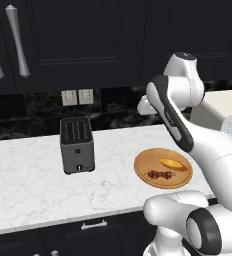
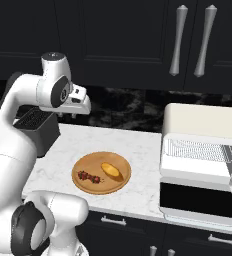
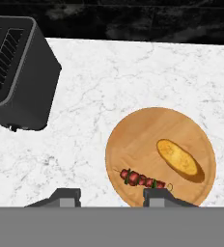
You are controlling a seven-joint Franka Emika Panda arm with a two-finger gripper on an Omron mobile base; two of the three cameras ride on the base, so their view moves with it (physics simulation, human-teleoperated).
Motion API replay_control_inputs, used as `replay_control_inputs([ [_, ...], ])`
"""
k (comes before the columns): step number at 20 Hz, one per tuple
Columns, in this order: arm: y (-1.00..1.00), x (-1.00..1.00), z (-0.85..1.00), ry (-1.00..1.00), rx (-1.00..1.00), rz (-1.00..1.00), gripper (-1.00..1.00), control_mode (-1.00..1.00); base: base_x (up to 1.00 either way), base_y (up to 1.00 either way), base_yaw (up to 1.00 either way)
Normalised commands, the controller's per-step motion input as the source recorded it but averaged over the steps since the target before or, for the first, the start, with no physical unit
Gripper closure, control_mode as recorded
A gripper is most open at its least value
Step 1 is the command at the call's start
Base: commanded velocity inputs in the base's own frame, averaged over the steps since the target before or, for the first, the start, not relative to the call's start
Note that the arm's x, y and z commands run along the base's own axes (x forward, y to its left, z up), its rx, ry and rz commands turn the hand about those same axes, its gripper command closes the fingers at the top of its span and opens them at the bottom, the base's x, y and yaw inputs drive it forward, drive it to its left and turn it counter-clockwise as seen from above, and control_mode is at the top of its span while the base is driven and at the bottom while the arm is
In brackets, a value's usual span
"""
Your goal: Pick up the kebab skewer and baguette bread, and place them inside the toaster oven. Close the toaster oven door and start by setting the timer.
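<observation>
Two foods lie side by side on a round wooden plate (image 1: pixel 183 180) in the left base view: the baguette bread (image 1: pixel 172 163) toward the back and the kebab skewer (image 1: pixel 159 174) toward the front, close together but apart. The plate rests on the white marble counter (image 1: pixel 33 180), well to the right of a dark grey slot toaster (image 1: pixel 77 145). The white arm bends over the plate's right side, and the gripper (image 1: pixel 144 106) hangs high above the counter behind the plate.

From the right base view, the plate (image 2: pixel 123 185) sits between the slot toaster (image 2: pixel 38 127) on the left and the toaster oven (image 2: pixel 203 150) on the right. The toaster oven door (image 2: pixel 198 200) is folded down open, showing the wire rack inside. The skewer (image 2: pixel 89 177) lies left of the bread (image 2: pixel 112 170). The gripper (image 2: pixel 74 114) hangs above the counter, up and left of the plate, holding nothing.

Looking down from the hand view, the two dark fingertips (image 3: pixel 64 198) stand apart with nothing between them, well above the counter. The skewer (image 3: pixel 142 180) shows just above the right fingertip, the bread (image 3: pixel 177 157) up and right of it, both on the plate (image 3: pixel 133 140).
</observation>
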Motion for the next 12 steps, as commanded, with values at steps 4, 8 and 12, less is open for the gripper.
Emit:
replay_control_inputs([
  [4, -0.23, -0.37, -0.08, -0.08, 0.00, 0.00, -1.00, -1.00, 0.00, 0.00, 0.00],
  [8, -1.00, -1.00, -0.03, -0.27, 0.08, 0.02, -1.00, -1.00, 0.00, 0.00, 0.00],
  [12, -1.00, -0.99, -0.20, -0.29, 0.15, 0.01, -1.00, -1.00, 0.00, 0.00, 0.00],
])
